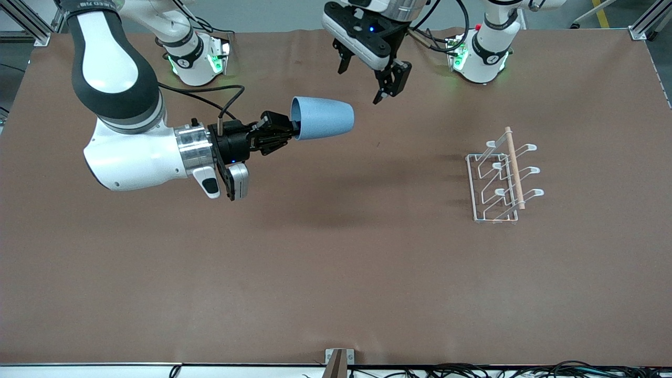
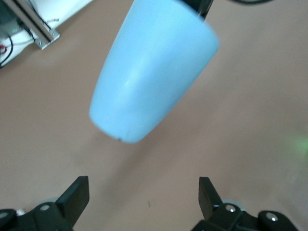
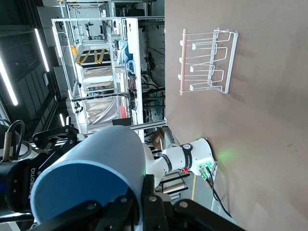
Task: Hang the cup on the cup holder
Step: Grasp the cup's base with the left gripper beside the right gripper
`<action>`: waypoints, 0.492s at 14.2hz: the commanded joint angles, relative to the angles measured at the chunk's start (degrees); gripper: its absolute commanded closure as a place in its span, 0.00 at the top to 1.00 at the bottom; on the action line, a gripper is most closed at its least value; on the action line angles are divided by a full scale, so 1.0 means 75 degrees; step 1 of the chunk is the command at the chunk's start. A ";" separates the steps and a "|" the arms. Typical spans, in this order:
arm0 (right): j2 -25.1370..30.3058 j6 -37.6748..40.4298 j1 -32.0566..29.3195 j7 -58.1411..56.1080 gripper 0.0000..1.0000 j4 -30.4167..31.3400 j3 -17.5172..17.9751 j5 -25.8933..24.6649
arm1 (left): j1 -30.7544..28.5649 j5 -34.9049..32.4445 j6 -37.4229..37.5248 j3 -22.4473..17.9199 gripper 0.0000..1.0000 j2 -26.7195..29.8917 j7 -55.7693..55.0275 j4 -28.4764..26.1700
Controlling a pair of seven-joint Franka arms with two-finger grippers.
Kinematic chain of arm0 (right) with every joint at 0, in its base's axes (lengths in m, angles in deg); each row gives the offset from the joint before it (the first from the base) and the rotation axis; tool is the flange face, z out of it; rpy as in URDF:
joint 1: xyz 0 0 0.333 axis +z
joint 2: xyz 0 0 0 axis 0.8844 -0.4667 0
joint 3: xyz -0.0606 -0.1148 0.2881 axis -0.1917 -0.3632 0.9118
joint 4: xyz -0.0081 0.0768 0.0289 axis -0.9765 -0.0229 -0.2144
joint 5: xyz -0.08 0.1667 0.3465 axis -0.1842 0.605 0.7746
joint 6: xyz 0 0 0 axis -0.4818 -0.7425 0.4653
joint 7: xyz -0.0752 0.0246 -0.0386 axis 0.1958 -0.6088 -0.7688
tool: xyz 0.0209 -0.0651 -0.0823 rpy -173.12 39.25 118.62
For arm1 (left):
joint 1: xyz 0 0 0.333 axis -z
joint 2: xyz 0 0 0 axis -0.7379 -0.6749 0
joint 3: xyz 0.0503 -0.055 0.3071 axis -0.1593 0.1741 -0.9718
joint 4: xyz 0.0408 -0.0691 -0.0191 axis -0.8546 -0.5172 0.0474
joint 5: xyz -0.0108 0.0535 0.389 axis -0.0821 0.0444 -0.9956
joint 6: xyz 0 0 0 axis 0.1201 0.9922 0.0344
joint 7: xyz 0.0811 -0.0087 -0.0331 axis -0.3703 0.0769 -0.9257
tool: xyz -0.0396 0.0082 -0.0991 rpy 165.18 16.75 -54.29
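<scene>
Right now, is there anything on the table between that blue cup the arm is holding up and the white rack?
Nothing. In the front view, only bare brown table lies between the cup, held by the right gripper, and the cup holder.

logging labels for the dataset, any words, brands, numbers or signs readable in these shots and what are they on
No text can be read for certain.
Dark lettering on the right arm's upper link: cut off at the picture's edge, unreadable.
White lettering on the left arm's black claw body: too blurred to read.
Small round marks on both arm bases: too small to read.
Cup, cup holder: no markings visible.
</scene>
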 commanded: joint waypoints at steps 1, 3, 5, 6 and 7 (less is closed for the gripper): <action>0.0050 0.0077 -0.0024 0.0103 0.01 0.0048 -0.0016 0.0190 | 0.0042 -0.0144 -0.0214 0.0018 1.00 -0.0171 0.0115 0.0195; 0.0050 0.0077 -0.0036 0.0103 0.02 0.0048 -0.0016 0.0190 | 0.0042 -0.0424 -0.0226 0.0018 1.00 -0.0171 0.0336 0.0219; 0.0050 0.0089 -0.0047 0.0091 0.02 0.0060 -0.0016 0.0190 | 0.0042 -0.0543 -0.0226 0.0018 1.00 -0.0195 0.0688 0.0359; 0.0050 0.0147 -0.0071 0.0091 0.02 0.0060 -0.0016 0.0190 | 0.0042 -0.0555 -0.0226 0.0018 1.00 -0.0218 0.0887 0.0371; 0.0050 0.0194 -0.0094 0.0091 0.02 0.0060 -0.0016 0.0190 | 0.0042 -0.0555 -0.0238 0.0006 1.00 -0.0230 0.1074 0.0394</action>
